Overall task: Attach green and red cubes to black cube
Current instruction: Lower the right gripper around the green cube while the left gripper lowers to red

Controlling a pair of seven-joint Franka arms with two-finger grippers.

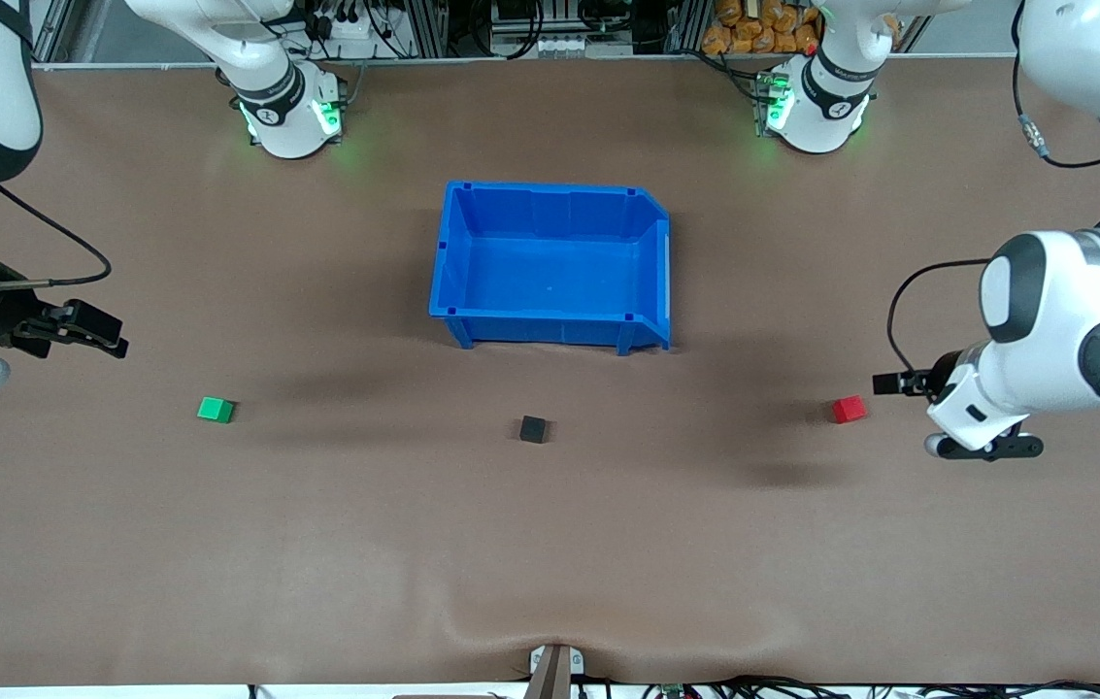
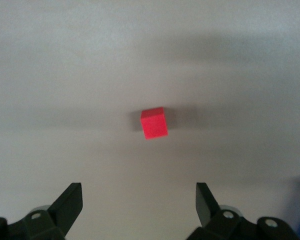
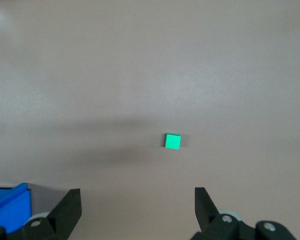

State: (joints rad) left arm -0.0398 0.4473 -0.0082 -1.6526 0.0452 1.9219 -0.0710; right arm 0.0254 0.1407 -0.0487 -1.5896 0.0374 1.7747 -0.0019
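Nothing is grasped yet. The left gripper (image 2: 139, 207) has its fingers spread wide and empty, up in the air over bare table just beside the red cube (image 1: 849, 410), at the left arm's end of the table. The right gripper (image 3: 138, 210) is also spread wide and empty, over bare table near the green cube (image 1: 216, 410), at the right arm's end.

Landmark is the blue bin (image 1: 550, 328). The black cube (image 1: 533, 428) sits nearer the front camera than the bin, roughly in line with its middle, well apart from it. The green cube lies off toward the right arm's end and the red cube off toward the left arm's end, both nearer the front camera than the bin. All 3 cubes sit roughly in 1 row, well apart from each other.

Risks, as judgement:
- The cubes are small, so a descent slightly off centre likely lets a finger land on top or nudge the cube aside instead of straddling it.
- In the left wrist view the red cube (image 2: 154, 123) sits turned against the finger line, so closing on corners could twist or squirt it out.
- Both arms must converge on the 1 black cube, so there is a collision risk if they arrive together.
- The black cube is loose and could slide when a cube is pressed against it, so no attachment.

Looks: 3 plain solid cubes of equal size, far smaller than the bin. The green cube (image 3: 172, 142) and the red one are bright; the black one is matte. All lie flat on the brown table (image 1: 550, 544).
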